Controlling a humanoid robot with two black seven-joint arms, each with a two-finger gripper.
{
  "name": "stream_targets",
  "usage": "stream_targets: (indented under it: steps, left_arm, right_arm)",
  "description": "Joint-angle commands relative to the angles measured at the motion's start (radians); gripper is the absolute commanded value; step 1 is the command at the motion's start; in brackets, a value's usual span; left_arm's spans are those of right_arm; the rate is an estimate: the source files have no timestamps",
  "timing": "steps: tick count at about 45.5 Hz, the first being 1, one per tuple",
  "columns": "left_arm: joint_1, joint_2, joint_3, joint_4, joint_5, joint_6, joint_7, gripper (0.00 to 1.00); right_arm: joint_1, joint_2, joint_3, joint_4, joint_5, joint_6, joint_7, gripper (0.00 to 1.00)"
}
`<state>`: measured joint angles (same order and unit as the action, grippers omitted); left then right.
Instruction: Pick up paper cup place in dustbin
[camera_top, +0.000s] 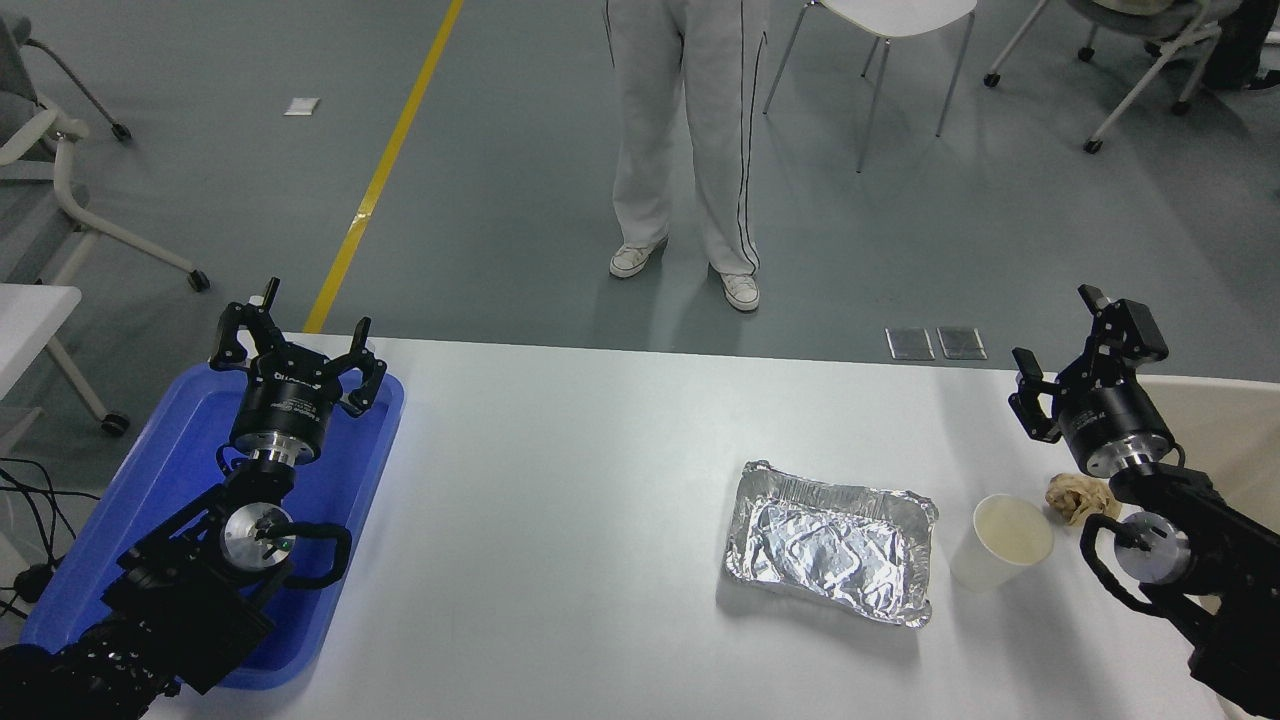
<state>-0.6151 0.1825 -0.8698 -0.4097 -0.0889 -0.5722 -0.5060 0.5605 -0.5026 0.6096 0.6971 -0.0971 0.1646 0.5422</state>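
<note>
The white paper cup (1001, 541) stands upright on the white table (560, 500) at the right, just right of the foil tray, its cream inside showing. My right gripper (1085, 345) is open and empty, raised behind and to the right of the cup, apart from it. The beige dustbin (1215, 420) shows at the right edge, mostly hidden behind the right arm. My left gripper (300, 335) is open and parked over the blue tray at the lower left.
A crinkled silver foil tray (830, 540) lies left of the cup. A crumpled tan paper ball (1075, 497) lies right of the cup, beside the right arm. A blue plastic tray (190, 500) sits at the left edge. A person's legs (690, 150) stand beyond the far edge.
</note>
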Motion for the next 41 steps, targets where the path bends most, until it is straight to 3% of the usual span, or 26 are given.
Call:
stream_targets:
  steps: [1,11,26,41]
  left_arm:
    - [0.000,0.000,0.000,0.000,0.000,0.000,0.000,1.00]
    - [0.000,0.000,0.000,0.000,0.000,0.000,0.001,1.00]
    - [0.000,0.000,0.000,0.000,0.000,0.000,0.000,1.00]
    - [0.000,0.000,0.000,0.000,0.000,0.000,0.001,1.00]
  right_arm:
    - [0.120,-0.097,-0.281,0.019,0.002,0.010,-0.001,1.00]
    - [0.298,-0.183,-0.683,0.051,0.000,0.012,-0.001,1.00]
    - [0.519,-0.310,-0.993,0.191,-0.001,0.021,-0.001,1.00]
    - [0.987,-0.286,-1.543,0.311,-0.013,0.245,-0.004,1.00]
